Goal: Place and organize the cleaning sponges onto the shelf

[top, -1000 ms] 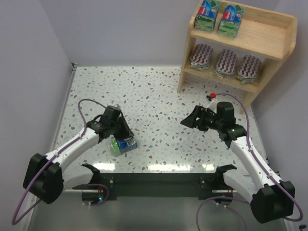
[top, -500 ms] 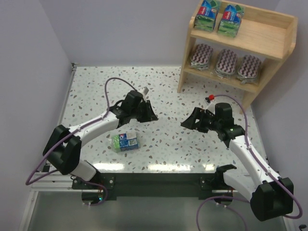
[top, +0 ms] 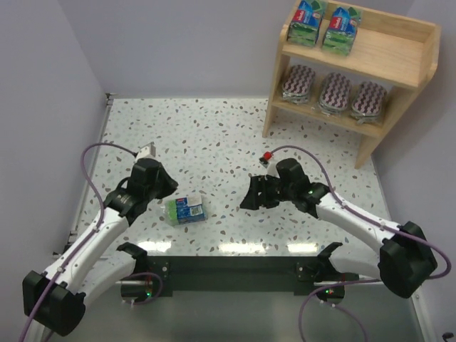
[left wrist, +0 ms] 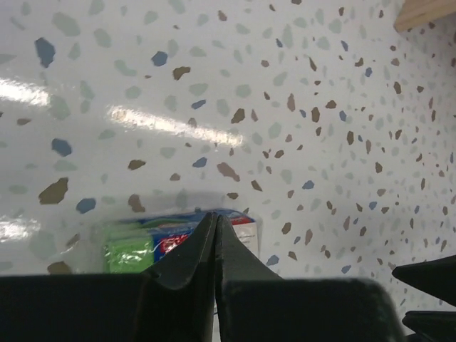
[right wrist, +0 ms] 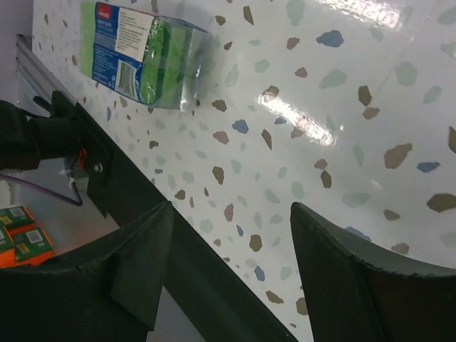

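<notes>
One rectangular green sponge pack [top: 184, 210] with a blue-and-red label lies on the speckled table near the front left. My left gripper [top: 169, 194] is shut and empty, just left of and above the pack. In the left wrist view its tips [left wrist: 215, 218] are pressed together over the pack [left wrist: 132, 248]. My right gripper [top: 249, 198] is open and empty, to the right of the pack, and points toward it [right wrist: 142, 60]. The wooden shelf [top: 410, 43] holds two green packs [top: 308, 21] on top and three oval zigzag packs [top: 333, 92] below.
The shelf stands at the back right corner against the wall. The black front rail [right wrist: 178, 242] of the table runs along its near edge. Grey walls close in the left and back sides. Small orange-and-green boxes [right wrist: 18, 231] lie off the table.
My left arm swung back from the table's middle to beside the green pack. My right arm moved left and forward toward the pack. The pack stayed where it was.
</notes>
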`<state>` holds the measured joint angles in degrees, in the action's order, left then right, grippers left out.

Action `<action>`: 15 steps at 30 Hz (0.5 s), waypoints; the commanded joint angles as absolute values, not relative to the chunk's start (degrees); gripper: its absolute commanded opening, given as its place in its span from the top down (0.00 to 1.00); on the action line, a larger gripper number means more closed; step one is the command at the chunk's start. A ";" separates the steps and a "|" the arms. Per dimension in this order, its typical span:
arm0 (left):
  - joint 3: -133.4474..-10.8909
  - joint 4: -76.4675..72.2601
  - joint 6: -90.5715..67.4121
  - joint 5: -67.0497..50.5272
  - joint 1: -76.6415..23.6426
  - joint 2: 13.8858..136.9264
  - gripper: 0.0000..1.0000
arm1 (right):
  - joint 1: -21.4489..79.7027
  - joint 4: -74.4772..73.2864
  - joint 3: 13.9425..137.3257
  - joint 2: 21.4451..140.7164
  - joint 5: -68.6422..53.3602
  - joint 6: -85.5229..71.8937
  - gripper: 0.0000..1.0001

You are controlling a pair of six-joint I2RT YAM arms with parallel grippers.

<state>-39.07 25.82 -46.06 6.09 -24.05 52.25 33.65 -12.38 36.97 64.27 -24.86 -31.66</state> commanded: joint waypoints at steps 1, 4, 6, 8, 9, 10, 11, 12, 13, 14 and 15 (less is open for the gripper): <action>-38.41 31.54 -47.37 11.33 -23.29 47.91 0.96 | 40.14 -5.11 42.62 68.80 -19.09 -31.82 0.30; -38.93 34.97 -47.81 13.26 -23.20 47.20 0.98 | 45.41 -3.00 46.83 75.31 -15.66 -31.47 0.30; -38.85 36.82 -48.16 14.32 -23.20 46.76 0.98 | 47.54 -1.85 49.99 80.05 -14.51 -31.38 0.30; -38.23 37.79 -48.25 15.29 -23.20 45.88 0.98 | 49.74 -0.62 52.20 82.95 -13.89 -31.64 0.30; -38.06 38.05 -48.25 15.38 -23.20 45.70 0.98 | 50.44 -0.18 54.21 86.19 -13.80 -31.64 0.30; -37.62 38.23 -48.43 15.38 -23.29 45.18 0.98 | 51.67 -0.18 55.27 87.44 -13.62 -31.81 0.30; -37.27 38.49 -48.60 15.47 -23.20 45.00 0.98 | 52.11 -0.18 56.24 89.02 -13.10 -31.73 0.30; -37.00 38.76 -48.69 15.47 -23.20 44.91 0.97 | 52.73 -0.18 58.16 91.38 -12.83 -31.82 0.30; -36.39 38.93 -48.87 15.64 -23.20 44.65 0.97 | 53.69 -0.26 59.05 92.54 -12.57 -31.73 0.30; -36.13 39.63 -49.22 15.91 -23.20 44.47 0.97 | 53.96 -0.18 60.54 93.51 -12.22 -31.73 0.29; -35.43 39.99 -49.65 16.52 -23.20 44.39 0.96 | 54.23 -0.18 61.34 95.69 -12.04 -31.90 0.30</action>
